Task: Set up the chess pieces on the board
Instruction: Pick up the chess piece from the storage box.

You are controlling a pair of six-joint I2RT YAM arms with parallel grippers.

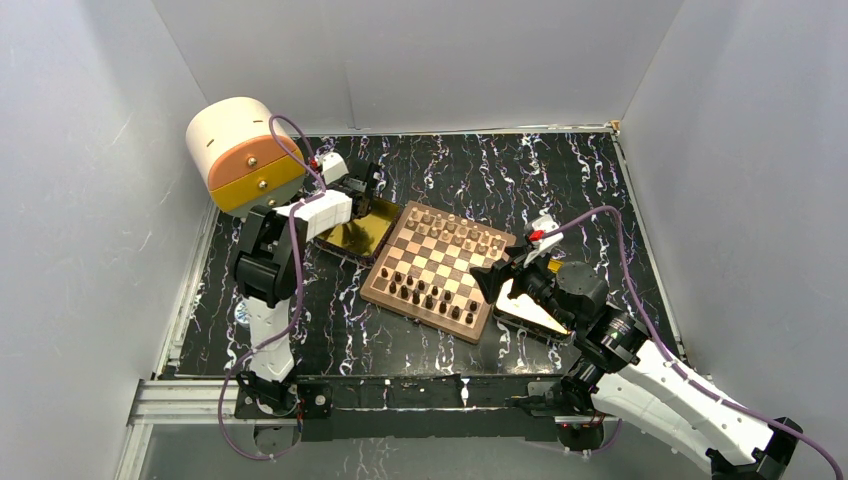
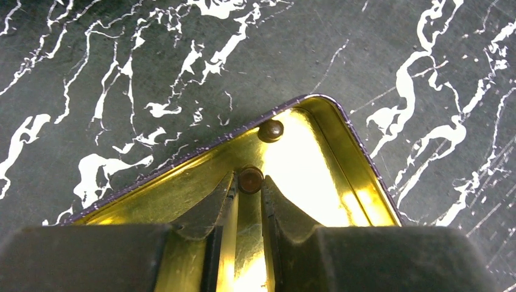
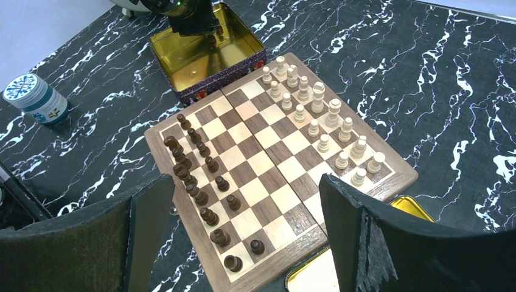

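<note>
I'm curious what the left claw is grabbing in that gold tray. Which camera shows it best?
The left wrist view: a dark piece sits pinched between the left gripper's fingertips over the gold tray. In the top view the arm hides the piece; only the tray shows.

Bright, even light (glaring gold tray [image 2: 304,164])

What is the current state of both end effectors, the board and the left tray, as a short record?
left end effector: shut on dark piece inside left gold tray
tray remainder: second dark piece near the corner
right end effector: open, holding nothing, above the board's right edge
board: light pieces in two rows on one side; dark pieces opposite, gaps visible
</note>
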